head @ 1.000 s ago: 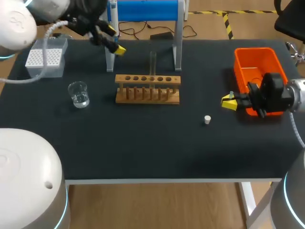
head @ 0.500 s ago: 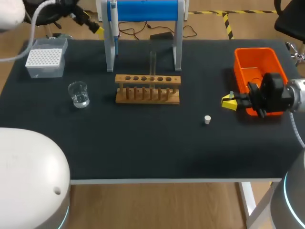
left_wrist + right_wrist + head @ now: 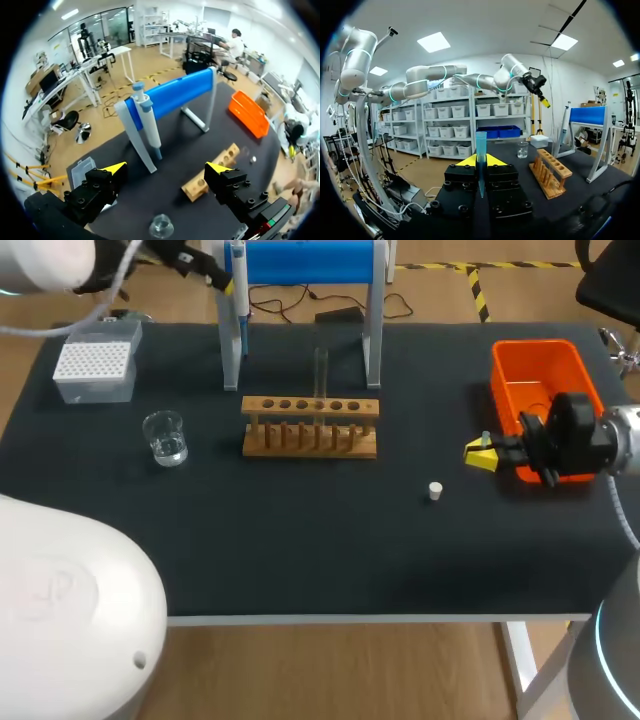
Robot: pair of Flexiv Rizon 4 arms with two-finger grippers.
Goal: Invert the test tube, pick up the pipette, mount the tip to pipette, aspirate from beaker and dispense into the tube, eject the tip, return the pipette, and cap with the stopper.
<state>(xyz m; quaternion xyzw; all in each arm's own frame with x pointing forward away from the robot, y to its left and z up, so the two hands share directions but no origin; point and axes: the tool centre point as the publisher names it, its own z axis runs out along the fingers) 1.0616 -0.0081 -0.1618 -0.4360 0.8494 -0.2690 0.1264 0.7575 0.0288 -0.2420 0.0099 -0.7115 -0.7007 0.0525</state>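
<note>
The white and blue pipette [image 3: 239, 285] [image 3: 147, 125] hangs on the blue stand [image 3: 310, 260] [image 3: 172, 95]. My left gripper [image 3: 222, 280] [image 3: 166, 168] is open, raised just left of the pipette's top and not touching it. My right gripper [image 3: 480, 454] [image 3: 480, 161] is shut on a blue pipette tip [image 3: 480, 147], left of the orange bin [image 3: 540, 370]. A clear test tube [image 3: 320, 370] stands upright in the wooden rack [image 3: 310, 427] [image 3: 550, 172]. The beaker [image 3: 165, 437] [image 3: 161, 226] sits left of the rack. A white stopper [image 3: 435, 490] lies on the mat.
A tip box [image 3: 95, 365] [image 3: 82, 170] stands at the back left of the black table [image 3: 300, 540]. The orange bin [image 3: 248, 112] is at the right edge. The stand's legs [image 3: 372, 340] rise just behind the rack.
My left gripper moved away from beside the stand's left leg, swung back and left, then came right towards the pipette's top. The right arm has not moved.
</note>
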